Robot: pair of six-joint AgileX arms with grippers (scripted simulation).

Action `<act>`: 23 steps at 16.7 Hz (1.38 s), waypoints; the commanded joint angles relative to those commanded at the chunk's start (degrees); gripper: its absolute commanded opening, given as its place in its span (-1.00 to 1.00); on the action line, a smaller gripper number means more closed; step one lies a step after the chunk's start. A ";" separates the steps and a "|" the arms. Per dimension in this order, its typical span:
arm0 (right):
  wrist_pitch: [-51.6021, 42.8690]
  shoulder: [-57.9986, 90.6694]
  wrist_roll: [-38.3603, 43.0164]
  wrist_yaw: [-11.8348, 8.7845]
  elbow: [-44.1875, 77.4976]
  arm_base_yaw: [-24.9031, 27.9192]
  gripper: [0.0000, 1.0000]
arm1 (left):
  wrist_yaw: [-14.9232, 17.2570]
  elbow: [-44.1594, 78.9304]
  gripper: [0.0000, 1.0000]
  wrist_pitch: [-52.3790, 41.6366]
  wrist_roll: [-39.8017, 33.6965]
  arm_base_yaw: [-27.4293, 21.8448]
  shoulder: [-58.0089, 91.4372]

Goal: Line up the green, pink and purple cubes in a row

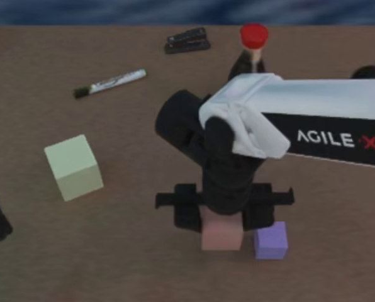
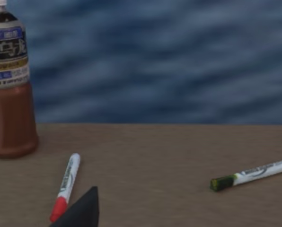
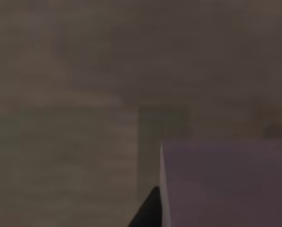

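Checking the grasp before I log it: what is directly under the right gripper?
The pink cube sits under the right gripper, beside the purple cube. The gripper body covers the cube's far part and the fingertips.

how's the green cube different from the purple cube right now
The green cube is clearly the larger; the purple cube is much smaller. The green cube sits alone toward the table's left and is turned at an angle, while the purple cube sits squarer, close beside the pink cube, near the right gripper that is down over the pink one. Both are plain matte cubes resting flat on the table.
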 joint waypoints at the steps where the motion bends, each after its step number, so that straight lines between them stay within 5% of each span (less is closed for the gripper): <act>1: 1.78 0.54 0.05 0.01 -1.18 0.08 -1.00 | 0.00 0.00 1.00 0.00 0.00 0.00 0.00; 6: 3.60 1.20 0.16 0.05 -2.53 0.16 -1.00 | 0.00 0.00 1.00 0.00 0.00 0.00 0.00; 19: 3.60 1.20 0.16 0.05 -2.53 0.16 0.96 | 0.00 0.00 1.00 0.00 0.00 0.00 0.00; 23: 3.60 1.20 0.16 0.05 -2.53 0.16 1.00 | 0.00 0.00 1.00 0.00 0.00 0.00 0.00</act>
